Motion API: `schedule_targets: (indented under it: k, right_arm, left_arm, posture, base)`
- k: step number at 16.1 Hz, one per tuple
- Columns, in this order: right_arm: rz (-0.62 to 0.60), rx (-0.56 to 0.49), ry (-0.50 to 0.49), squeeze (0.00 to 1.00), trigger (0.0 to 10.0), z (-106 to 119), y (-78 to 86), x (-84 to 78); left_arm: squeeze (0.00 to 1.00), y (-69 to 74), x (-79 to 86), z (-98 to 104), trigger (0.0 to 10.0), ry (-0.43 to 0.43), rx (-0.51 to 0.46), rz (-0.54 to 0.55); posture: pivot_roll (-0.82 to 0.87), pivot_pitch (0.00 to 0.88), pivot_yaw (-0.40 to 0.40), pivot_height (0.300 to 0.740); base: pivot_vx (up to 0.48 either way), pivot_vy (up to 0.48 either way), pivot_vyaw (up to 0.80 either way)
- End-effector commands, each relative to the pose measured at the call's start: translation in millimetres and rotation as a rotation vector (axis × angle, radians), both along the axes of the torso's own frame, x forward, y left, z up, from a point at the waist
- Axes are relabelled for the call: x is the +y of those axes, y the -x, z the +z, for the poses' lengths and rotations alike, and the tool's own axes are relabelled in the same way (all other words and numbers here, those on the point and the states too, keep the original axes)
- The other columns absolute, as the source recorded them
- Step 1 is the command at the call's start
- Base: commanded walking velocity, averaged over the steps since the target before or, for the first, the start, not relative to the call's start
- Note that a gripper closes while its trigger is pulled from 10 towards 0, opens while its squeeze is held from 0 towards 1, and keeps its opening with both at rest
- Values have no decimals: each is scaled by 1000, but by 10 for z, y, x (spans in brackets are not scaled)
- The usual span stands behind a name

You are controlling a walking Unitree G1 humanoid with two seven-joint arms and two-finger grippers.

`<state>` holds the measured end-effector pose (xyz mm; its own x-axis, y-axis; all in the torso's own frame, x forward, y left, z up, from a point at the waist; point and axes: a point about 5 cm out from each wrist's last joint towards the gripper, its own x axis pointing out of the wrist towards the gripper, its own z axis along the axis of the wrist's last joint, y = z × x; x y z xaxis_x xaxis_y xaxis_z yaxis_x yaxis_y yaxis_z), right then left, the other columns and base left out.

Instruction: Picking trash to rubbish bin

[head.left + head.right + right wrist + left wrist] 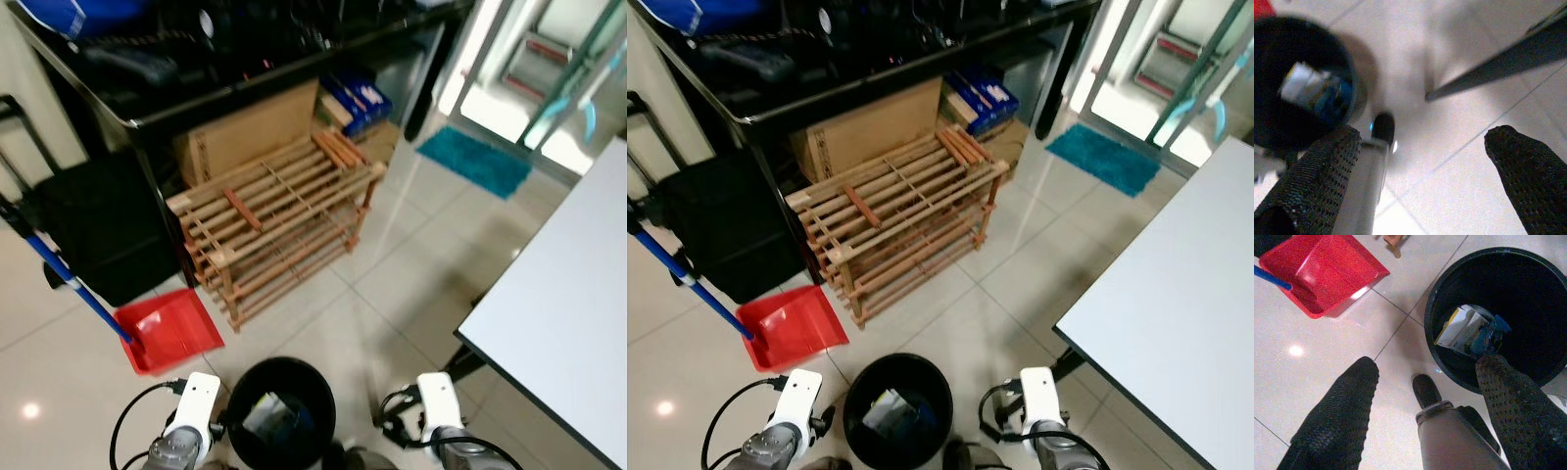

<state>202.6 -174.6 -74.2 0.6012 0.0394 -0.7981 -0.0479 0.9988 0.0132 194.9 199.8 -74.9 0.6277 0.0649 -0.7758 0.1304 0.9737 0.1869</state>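
Trash [1469, 330]: inside bin [281, 411], between both arms.
Left gripper [1425, 396]: fingers spread, empty.
Right gripper [1425, 166]: fingers spread, empty.

bin [281, 411] before rack [274, 220] | dustpan [168, 330] left | table [563, 313] right

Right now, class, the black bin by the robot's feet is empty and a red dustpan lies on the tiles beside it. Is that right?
Not quite. The black bin is not empty: the left wrist view shows crumpled trash inside. The red dustpan does lie on the tiles beside it.
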Motion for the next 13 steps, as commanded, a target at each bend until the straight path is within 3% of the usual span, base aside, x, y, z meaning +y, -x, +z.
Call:
schedule_targets:
  k: [1,6,13]
  right_arm:
    - [-48,-21,12,0,10000,18,-20,-73]
    - [-87,-19,21,0,10000,-26,52,-71]
    - [-102,-20,-2,0,10000,-35,64,-54]
  left_arm:
    - [0,31,-23,-20,10000,-5,6,2]
    - [0,88,5,-40,10000,-48,1,14]
    - [0,26,0,-4,10000,-52,-42,63]
  posture:
    - [-50,47,-85,740]
    - [-37,11,-89,740]
    - [-43,62,-98,740]
  base:
    - [0,0,0]
    - [0,0,0]
    - [0,0,0]
